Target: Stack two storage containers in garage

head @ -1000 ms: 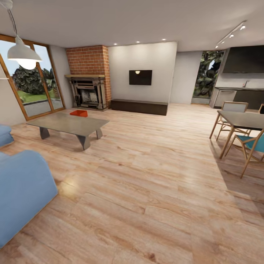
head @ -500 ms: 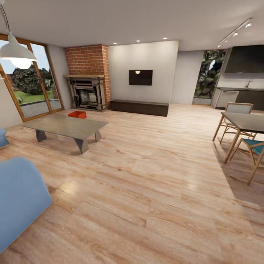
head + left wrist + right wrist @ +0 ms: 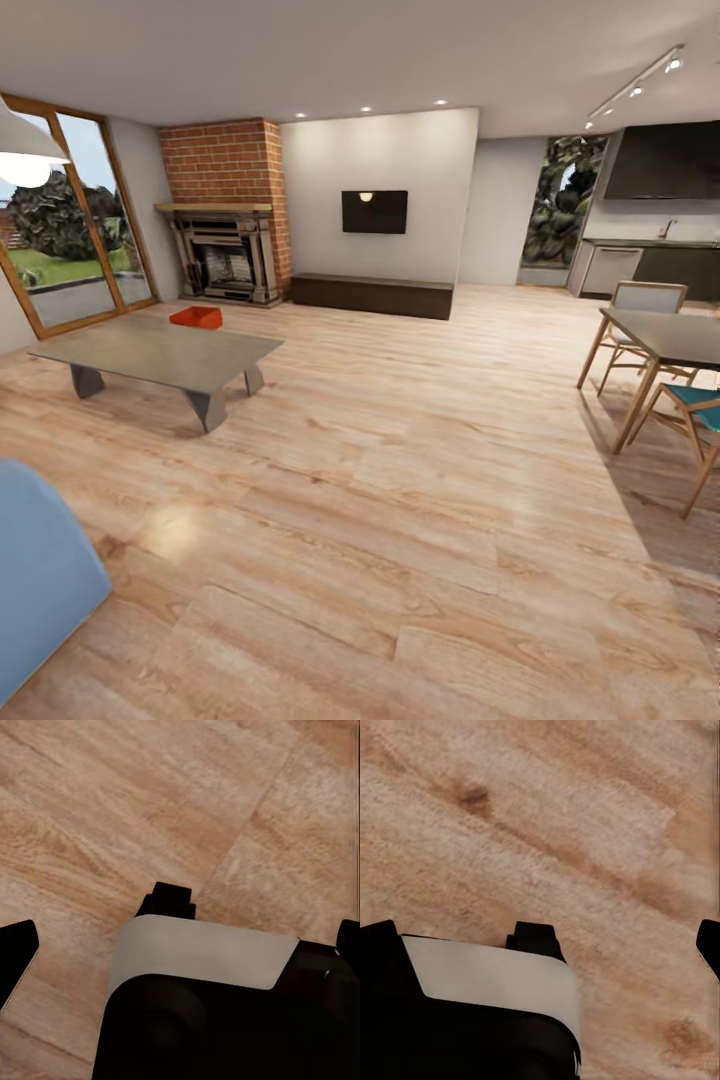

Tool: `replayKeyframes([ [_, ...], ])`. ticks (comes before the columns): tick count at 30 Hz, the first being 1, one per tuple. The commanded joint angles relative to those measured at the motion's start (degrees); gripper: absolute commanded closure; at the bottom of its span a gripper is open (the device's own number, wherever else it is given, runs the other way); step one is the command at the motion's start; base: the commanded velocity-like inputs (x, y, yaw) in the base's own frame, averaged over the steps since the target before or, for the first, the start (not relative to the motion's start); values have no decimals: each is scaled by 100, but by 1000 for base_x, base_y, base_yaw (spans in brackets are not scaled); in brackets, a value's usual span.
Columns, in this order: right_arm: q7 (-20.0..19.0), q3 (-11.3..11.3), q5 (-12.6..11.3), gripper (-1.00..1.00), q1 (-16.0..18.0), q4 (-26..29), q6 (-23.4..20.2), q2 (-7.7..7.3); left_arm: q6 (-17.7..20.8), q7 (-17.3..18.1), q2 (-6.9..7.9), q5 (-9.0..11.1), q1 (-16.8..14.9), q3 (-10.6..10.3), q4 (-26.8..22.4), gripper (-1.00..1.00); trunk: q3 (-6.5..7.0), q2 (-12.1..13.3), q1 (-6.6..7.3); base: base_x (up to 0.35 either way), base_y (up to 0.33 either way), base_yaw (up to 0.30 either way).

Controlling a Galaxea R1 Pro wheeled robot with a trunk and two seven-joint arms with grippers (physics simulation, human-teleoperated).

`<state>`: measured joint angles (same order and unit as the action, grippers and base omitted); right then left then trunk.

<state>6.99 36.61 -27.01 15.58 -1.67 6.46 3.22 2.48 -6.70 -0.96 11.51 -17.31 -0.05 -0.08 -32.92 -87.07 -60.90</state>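
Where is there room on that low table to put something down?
The coffee table top is bare across its near and middle parts. One orange-red storage container shows at its far edge, toward the fireplace. That end is the crowded one.

I see a grey coffee table (image 3: 160,352) mid-left, brick fireplace (image 3: 225,215) behind it, patio doors (image 3: 70,240) far left. Dining table (image 3: 668,338) with wooden chairs (image 3: 640,305) at right edge, dark kitchen units (image 3: 650,265) upper right, track lights (image 3: 636,88) on the ceiling.
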Motion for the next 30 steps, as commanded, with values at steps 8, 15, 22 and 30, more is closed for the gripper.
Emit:
replayKeyframes([
  [8, 4, 48, -50, -100, 6, -18, 30, -3, 15, -16, 1, 35, -3, -4, -1, -100, -5, -2, -3, 322, 0, -214],
  [15, 4, 49, -50, -100, 7, -18, 28, 3, 15, -16, -1, 35, -4, -4, -1, -100, -5, -2, -3, 322, 0, -102],
  [22, 4, 53, -50, -100, 6, -18, 22, 12, 15, -16, -2, 35, -3, -4, -1, -100, -5, -2, -3, 322, 0, -4],
  [30, 4, 52, -50, -100, 7, -18, 22, 12, 15, -16, -1, 35, -4, -4, -1, -100, -5, -2, -3, 322, 0, 0],
])
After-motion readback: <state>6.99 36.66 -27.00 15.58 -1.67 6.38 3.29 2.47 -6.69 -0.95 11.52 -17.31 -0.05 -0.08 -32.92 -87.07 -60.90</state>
